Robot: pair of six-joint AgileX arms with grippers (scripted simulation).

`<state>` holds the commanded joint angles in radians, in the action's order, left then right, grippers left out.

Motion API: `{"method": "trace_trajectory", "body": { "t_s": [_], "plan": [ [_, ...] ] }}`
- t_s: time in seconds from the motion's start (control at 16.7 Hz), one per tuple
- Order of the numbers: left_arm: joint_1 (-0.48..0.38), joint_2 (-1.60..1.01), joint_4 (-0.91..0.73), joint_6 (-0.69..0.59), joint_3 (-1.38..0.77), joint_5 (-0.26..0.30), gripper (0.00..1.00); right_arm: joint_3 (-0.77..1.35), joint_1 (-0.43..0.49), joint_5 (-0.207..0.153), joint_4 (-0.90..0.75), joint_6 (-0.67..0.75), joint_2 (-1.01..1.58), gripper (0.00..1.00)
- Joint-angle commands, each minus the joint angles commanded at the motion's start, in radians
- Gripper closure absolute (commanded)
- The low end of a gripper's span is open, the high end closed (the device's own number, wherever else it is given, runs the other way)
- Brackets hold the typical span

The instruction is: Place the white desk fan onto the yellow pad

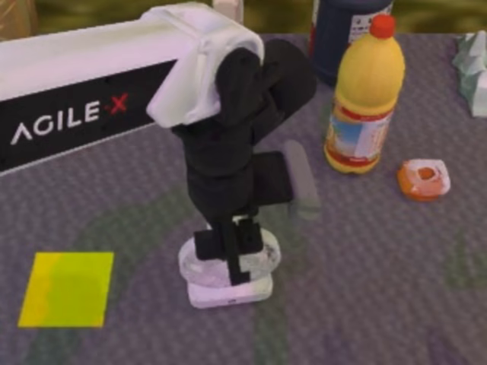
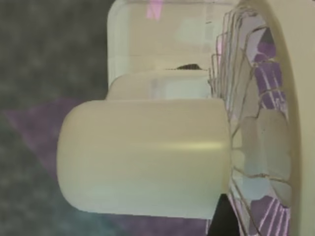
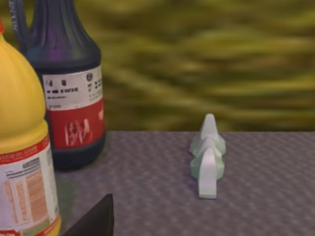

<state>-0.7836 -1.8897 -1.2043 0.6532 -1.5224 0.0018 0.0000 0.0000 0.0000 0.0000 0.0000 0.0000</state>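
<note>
The white desk fan (image 1: 228, 280) stands on the table a little in front of the middle, its round grille over a rectangular base. My left gripper (image 1: 227, 251) comes down on it from above and is shut on the fan, its dark fingers on either side of the top. Up close, the left wrist view is filled by the fan's motor housing (image 2: 142, 157) and grille (image 2: 256, 128), with one fingertip (image 2: 222, 219) against the housing. The yellow pad (image 1: 67, 289) lies flat and bare at the front left, well apart from the fan. My right gripper (image 3: 97, 221) is outside the top view, low near the bottles.
A yellow bottle with a red cap (image 1: 365, 99) and a dark blue bottle (image 1: 346, 30) stand at the back right. An orange and white piece (image 1: 424, 179) lies right of them. A pale green object (image 1: 473, 65) sits at the far right edge.
</note>
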Motion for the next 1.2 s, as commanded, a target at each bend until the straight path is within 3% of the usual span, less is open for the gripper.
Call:
{"method": "trace_trajectory", "body": {
  "t_s": [0.54, 0.9, 1.2],
  "plan": [
    [0.016, 0.012, -0.185, -0.004, -0.179, 0.004, 1.0, 0.0, 0.0, 0.0, 0.0, 0.0, 0.0, 0.0],
    [0.014, 0.013, -0.195, 0.0, -0.188, 0.003, 1.0, 0.0, 0.0, 0.0, 0.0, 0.0, 0.0, 0.0],
    [0.142, 0.099, -0.196, 0.156, -0.093, 0.006, 1.0, 0.0, 0.0, 0.0, 0.0, 0.0, 0.0, 0.0]
  ]
}}
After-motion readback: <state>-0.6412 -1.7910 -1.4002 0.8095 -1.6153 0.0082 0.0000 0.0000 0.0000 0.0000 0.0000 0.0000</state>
